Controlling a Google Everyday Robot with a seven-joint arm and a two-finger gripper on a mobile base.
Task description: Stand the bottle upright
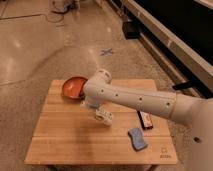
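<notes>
The small white bottle [105, 115] is tilted, just above the middle of the wooden table [65, 140]. My arm reaches in from the right and bends down over it. My gripper [99, 111] is at the bottle's upper end and appears shut on it. The arm's wrist hides most of the fingers.
A red bowl [71, 87] sits at the table's back left, partly behind my arm. A blue sponge [138, 138] lies at the front right. A dark flat packet [146, 120] lies right of the bottle. The table stands on a shiny floor with a blue cross mark [106, 51].
</notes>
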